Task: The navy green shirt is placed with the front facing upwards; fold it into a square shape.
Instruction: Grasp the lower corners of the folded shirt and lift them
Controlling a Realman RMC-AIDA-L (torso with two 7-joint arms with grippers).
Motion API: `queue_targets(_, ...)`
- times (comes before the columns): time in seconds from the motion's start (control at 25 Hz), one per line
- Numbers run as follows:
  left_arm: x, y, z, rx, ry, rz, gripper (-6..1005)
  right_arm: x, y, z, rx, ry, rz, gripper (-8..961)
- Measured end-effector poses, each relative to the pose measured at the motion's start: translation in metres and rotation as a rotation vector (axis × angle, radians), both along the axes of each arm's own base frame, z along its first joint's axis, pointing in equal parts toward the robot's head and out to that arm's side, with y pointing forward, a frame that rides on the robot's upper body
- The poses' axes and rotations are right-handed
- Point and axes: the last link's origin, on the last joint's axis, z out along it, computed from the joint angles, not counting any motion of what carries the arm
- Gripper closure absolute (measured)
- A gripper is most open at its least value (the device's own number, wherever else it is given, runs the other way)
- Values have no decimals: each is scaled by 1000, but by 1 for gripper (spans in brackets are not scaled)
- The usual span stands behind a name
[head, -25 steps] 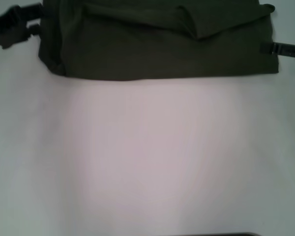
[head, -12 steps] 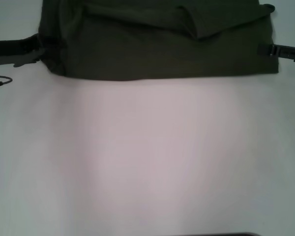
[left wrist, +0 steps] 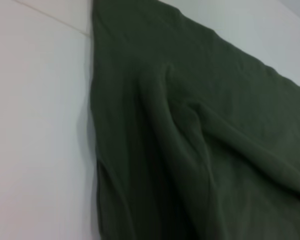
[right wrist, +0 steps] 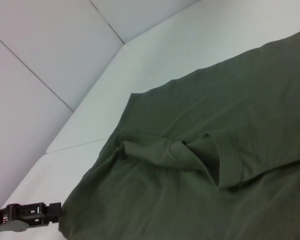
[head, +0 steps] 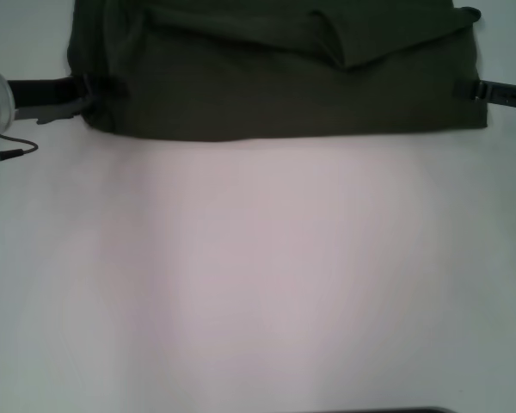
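The left gripper [head: 84, 95] has moved down the left side of the navy green shirt [head: 284, 86] in the last second. A second ago it was up by the shirt's top left corner. Now it sits low on the left edge, with its tips right at the cloth. I cannot tell if its fingers are open or closed, because the dark cloth hides them.

The right gripper [head: 464, 88] is at the right edge of the shirt, about level with the left one. It has hardly moved, only slid a tiny bit away from the cloth. Its tips are near the edge, and I cannot tell if they are pinching it.

The shirt lies at the far side of the white table [head: 258, 284]. It looks partly folded already, with a sleeve flap [head: 387, 34] lying on top and a straight near edge. In the left wrist view the cloth [left wrist: 190, 150] is bunched into soft ridges.

I think both grippers are lining up on the two sides, ready to take hold for the next fold. The shirt is wide, not square yet, so more folding is needed.
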Motion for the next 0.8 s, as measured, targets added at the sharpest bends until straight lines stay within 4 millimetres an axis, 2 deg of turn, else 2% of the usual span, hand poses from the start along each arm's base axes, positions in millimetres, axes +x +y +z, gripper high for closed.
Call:
queue_targets(0.64, 11, 0, -18, -59, 10, -14, 322, 4, -5, 1, 5, 13, -13, 23)
queue_targets(0.76, 10, 1, -15, -94, 16, 11, 320, 4, -6, 2, 4, 17, -11, 23)
queue_targets(0.8, 10, 1, -15, -103, 22, 18, 347, 4, -6, 3, 6, 19, -11, 23)
